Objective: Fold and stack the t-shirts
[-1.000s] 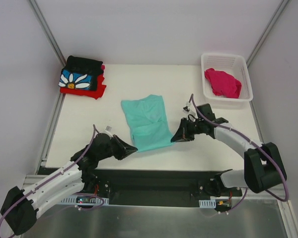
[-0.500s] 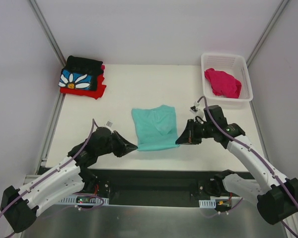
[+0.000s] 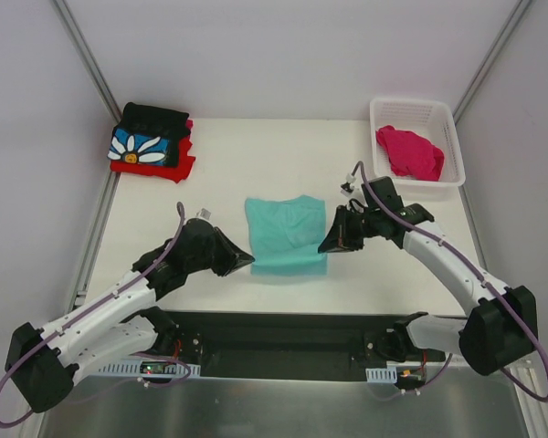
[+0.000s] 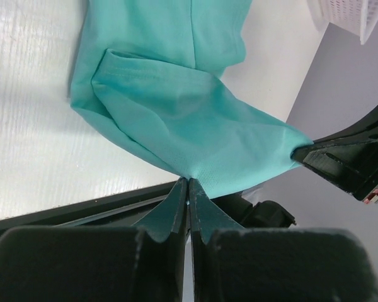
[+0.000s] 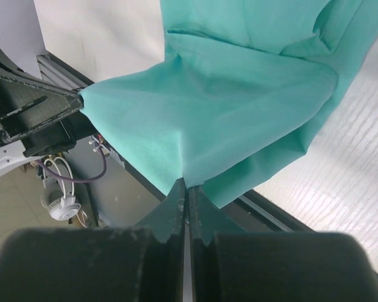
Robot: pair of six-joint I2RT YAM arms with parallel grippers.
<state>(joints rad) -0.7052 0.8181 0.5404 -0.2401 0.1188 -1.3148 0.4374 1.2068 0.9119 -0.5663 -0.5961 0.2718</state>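
A mint-teal t-shirt lies half folded at the table's middle, its near edge raised off the surface. My left gripper is shut on its near-left corner. My right gripper is shut on its near-right corner. The cloth stretches between the two grippers. A folded black t-shirt with a white daisy rests on a folded red one at the back left. A magenta-pink t-shirt lies crumpled in the white basket.
The white lattice basket stands at the back right corner. Metal frame posts rise at both back corners. The black base rail runs along the table's near edge.
Both grippers lifted the teal shirt's near edge and carried it toward the back, squaring the cloth into a shorter, wider shape. The right arm rose.
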